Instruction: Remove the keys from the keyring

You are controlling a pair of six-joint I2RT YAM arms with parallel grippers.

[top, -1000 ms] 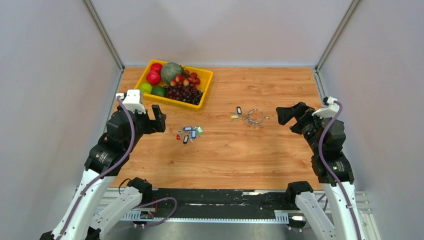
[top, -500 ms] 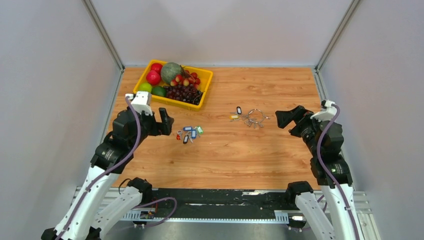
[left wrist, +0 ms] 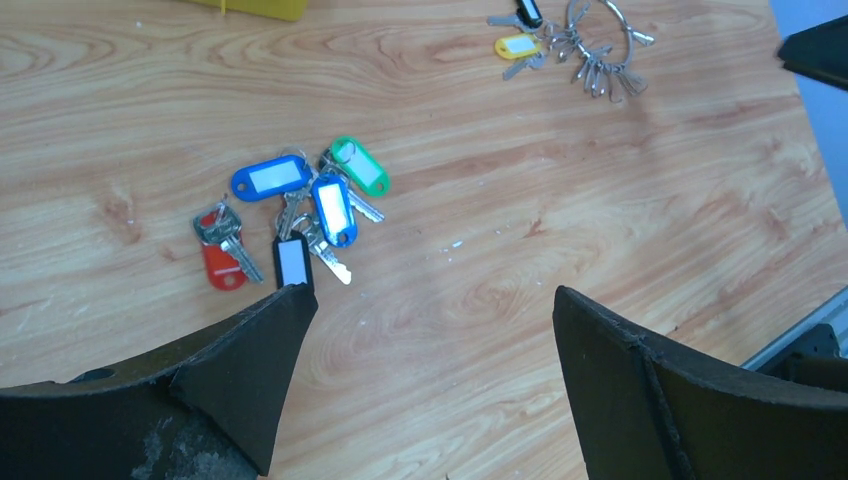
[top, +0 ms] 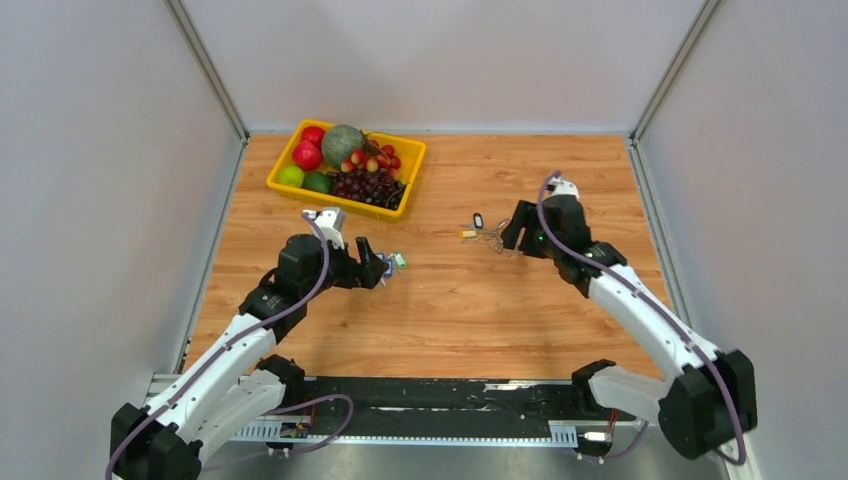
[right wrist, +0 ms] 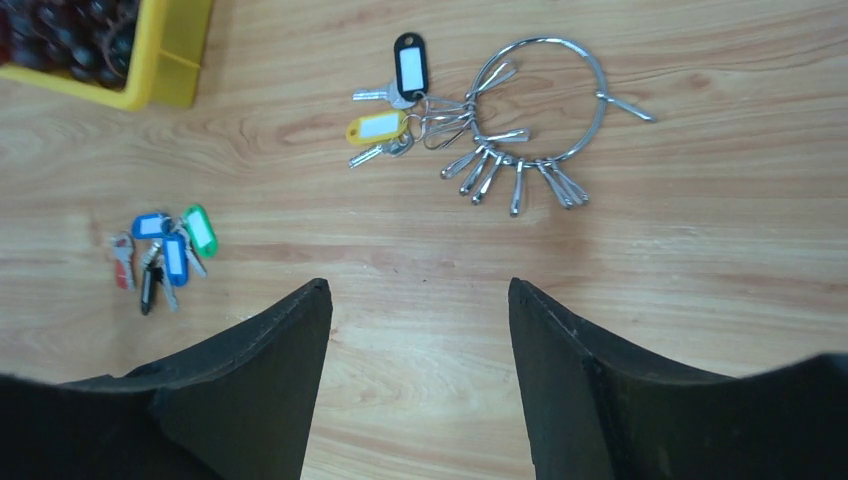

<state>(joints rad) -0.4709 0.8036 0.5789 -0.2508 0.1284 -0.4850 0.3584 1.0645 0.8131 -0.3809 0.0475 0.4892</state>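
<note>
The keyring (right wrist: 590,70) is a large silver wire loop lying flat on the wood, with several plain silver clips (right wrist: 515,180) hanging off it and a black-tagged key (right wrist: 408,65) and a yellow-tagged key (right wrist: 378,127) at its left. It also shows in the top view (top: 497,240). A loose cluster of keys (left wrist: 290,215) with blue, green, red and black tags lies apart to the left. My left gripper (left wrist: 430,300) is open and empty just near of that cluster. My right gripper (right wrist: 415,290) is open and empty, near of the keyring.
A yellow tray (top: 405,160) of fruit stands at the back left of the wooden table; its corner shows in the right wrist view (right wrist: 165,60). Grey walls close in both sides and the back.
Both arms have swung inward and down: the left gripper moved right to the loose key cluster, the right gripper moved left to the keyring. The keys and ring have not moved.
</note>
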